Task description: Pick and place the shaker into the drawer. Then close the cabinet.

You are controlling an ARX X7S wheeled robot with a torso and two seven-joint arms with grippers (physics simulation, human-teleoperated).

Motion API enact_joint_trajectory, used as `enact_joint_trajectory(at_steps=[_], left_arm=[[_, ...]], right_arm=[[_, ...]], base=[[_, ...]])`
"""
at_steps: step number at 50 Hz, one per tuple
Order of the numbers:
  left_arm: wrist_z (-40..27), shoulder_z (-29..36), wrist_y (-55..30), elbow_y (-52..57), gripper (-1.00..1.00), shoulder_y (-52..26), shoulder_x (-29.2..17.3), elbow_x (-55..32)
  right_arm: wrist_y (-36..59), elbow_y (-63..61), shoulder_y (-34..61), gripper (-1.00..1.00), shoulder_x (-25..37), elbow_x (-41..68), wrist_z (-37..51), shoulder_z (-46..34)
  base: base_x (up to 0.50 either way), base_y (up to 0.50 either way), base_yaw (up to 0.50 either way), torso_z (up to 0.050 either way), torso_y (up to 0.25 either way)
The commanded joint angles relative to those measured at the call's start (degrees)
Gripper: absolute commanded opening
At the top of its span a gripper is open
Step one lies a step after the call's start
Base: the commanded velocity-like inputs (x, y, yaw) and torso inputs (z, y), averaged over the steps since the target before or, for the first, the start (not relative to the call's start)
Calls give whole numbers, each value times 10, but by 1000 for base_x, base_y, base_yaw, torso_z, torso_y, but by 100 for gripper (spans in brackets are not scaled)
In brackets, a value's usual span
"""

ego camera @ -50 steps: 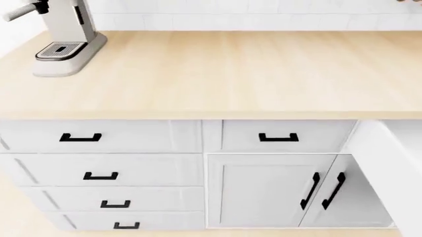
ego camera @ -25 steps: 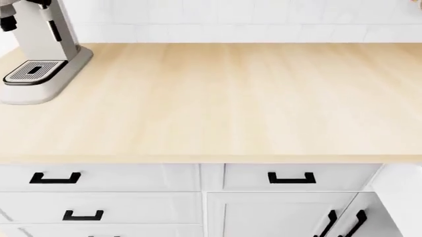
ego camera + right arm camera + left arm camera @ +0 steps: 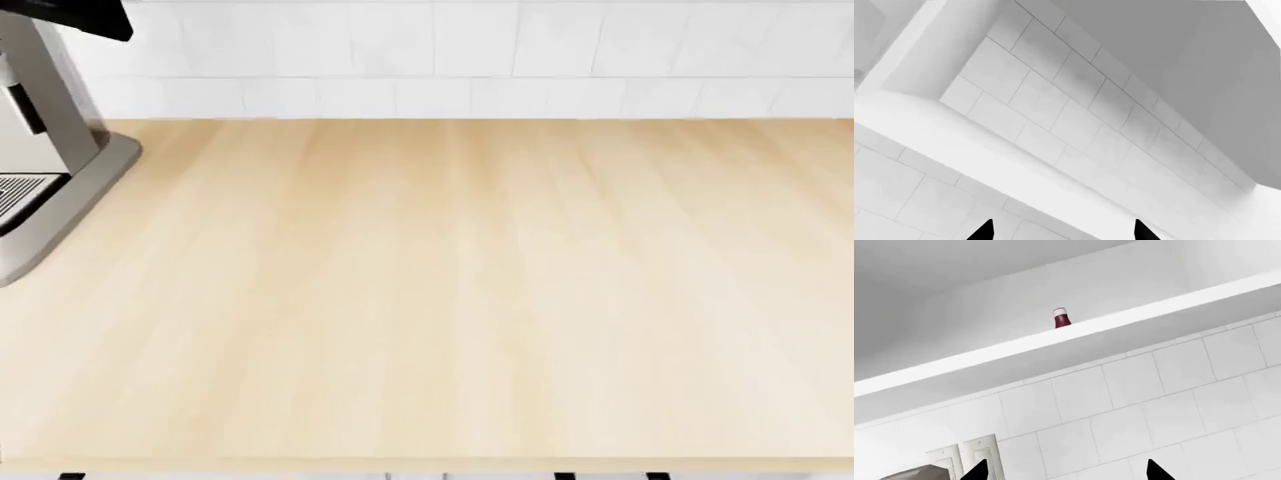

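While the shaker (image 3: 1062,318) stands upright on a white ledge (image 3: 987,357) above the tiled wall (image 3: 1121,410), both grippers, left (image 3: 1064,470) and right (image 3: 1062,229), are spread wide, holding nothing; below, a coffee machine (image 3: 40,150) sits on the wooden counter (image 3: 454,290).

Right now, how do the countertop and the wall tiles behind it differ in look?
The countertop is pale wood with long grain streaks; the wall tiles are white with thin grout lines. The countertop lies flat; the tiles stand upright behind it. Both look mostly bare here.
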Motion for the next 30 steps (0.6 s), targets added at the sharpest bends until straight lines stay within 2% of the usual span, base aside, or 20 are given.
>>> enact_joint_trajectory(at_steps=[1, 11, 28, 30], left_arm=[[0, -3, 0, 6, 100, 8, -1, -5], [-1, -11, 0, 15, 100, 23, -3, -11], [-4, -12, 1, 20, 100, 34, -2, -14], [-4, -13, 0, 22, 100, 36, -3, -16]], right_arm=[[-4, -7, -4, 100, -2, 0, -3, -4], [-14, -14, -12, 100, -1, 3, 1, 5], [-11, -25, -18, 100, 5, 4, 5, 9], [-11, -28, -21, 100, 7, 5, 3, 8]], base=[[500, -79, 0, 0, 0], [500, -24, 0, 0, 3], [0, 0, 0, 0, 2], [500, -1, 0, 0, 0]])
